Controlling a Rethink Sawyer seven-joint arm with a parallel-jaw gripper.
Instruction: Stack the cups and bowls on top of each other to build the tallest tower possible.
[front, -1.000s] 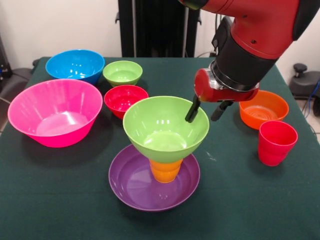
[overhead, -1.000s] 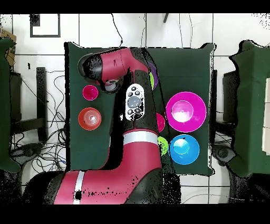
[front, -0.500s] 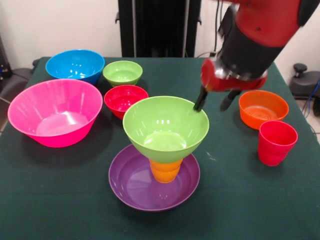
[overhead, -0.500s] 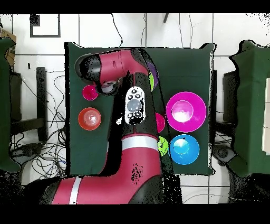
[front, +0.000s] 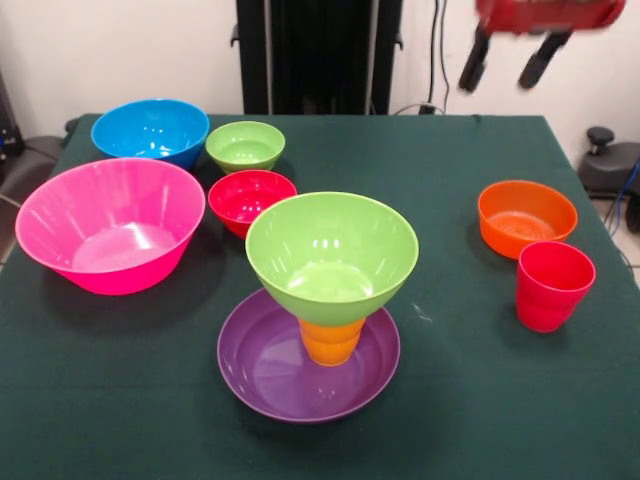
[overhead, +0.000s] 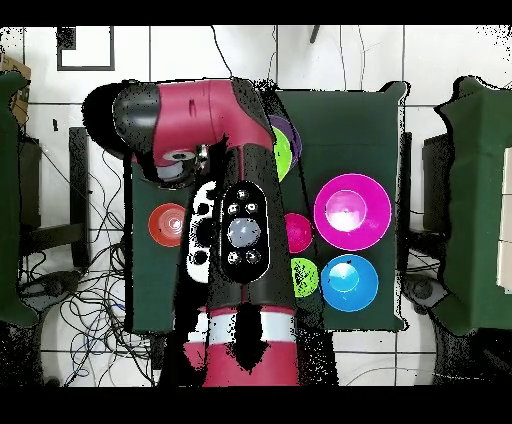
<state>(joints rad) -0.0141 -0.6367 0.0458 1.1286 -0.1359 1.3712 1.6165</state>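
Nearest the bench's (front: 500, 420) front edge, about midway along it, stands the tower (front: 325, 300): the shallow purple bowl (front: 262, 372) as base, an orange cup (front: 331, 342) upright in its middle, and the large lime green bowl (front: 331, 256) sitting upright on that cup. Toward the right edge a red cup (front: 552, 285) stands alone, with the small orange bowl (front: 526, 217) just behind it. By the left edge lies the big pink bowl (front: 110, 224). The small red bowl (front: 251, 200) sits just behind the tower, beside the pink bowl. Farther back are the small green bowl (front: 245, 146) and, at the far left corner, the blue bowl (front: 150, 131). The pincer (front: 506, 59) hangs high above the far right part of the bench, its two dark fingers (front: 473, 62) spread apart and holding nothing.
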